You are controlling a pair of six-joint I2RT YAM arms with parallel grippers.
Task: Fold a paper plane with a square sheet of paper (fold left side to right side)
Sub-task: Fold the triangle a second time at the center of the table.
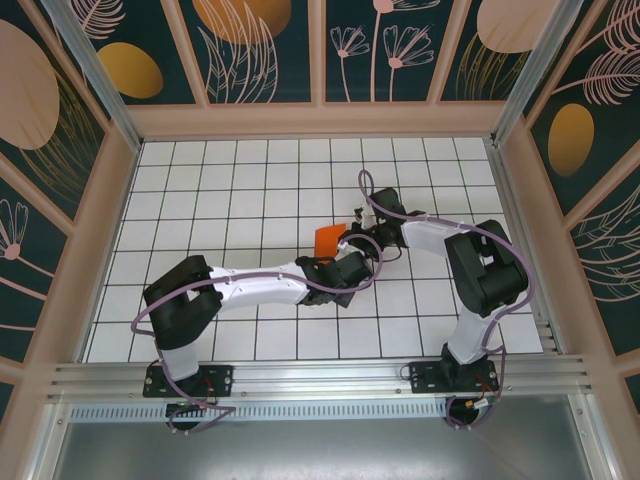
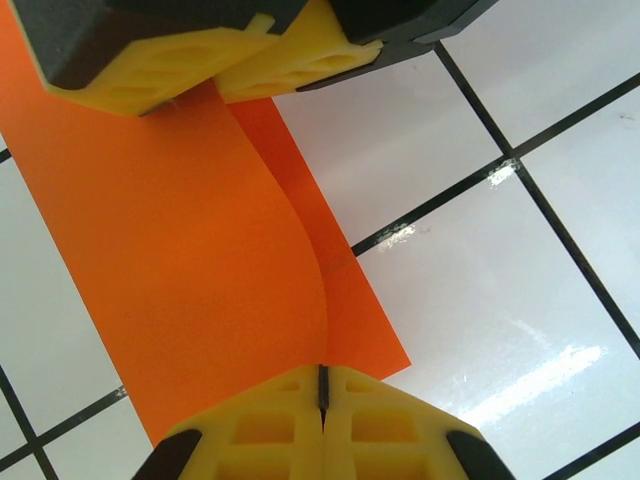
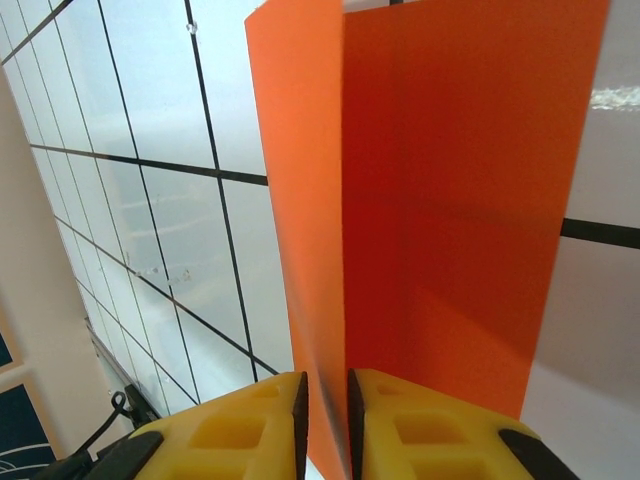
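The square sheet of paper (image 1: 325,238) is bright orange and lies mid-table, partly folded, with one flap lifted. In the left wrist view the sheet (image 2: 170,260) has a curved raised flap whose edge runs into my left gripper (image 2: 322,385), which is shut on it. My right gripper's yellow fingers (image 2: 200,60) sit at the flap's far end. In the right wrist view the flap stands upright from the sheet (image 3: 450,200), and it passes between the fingers of my right gripper (image 3: 327,400), which are a little apart. From above, the left gripper (image 1: 343,264) and right gripper (image 1: 358,240) meet at the paper.
The table (image 1: 250,180) is white tiles with black grid lines, fenced by a wooden frame and patterned panels. An aluminium rail (image 1: 320,378) runs along the near edge by the arm bases. Both forearms cross the middle of the table.
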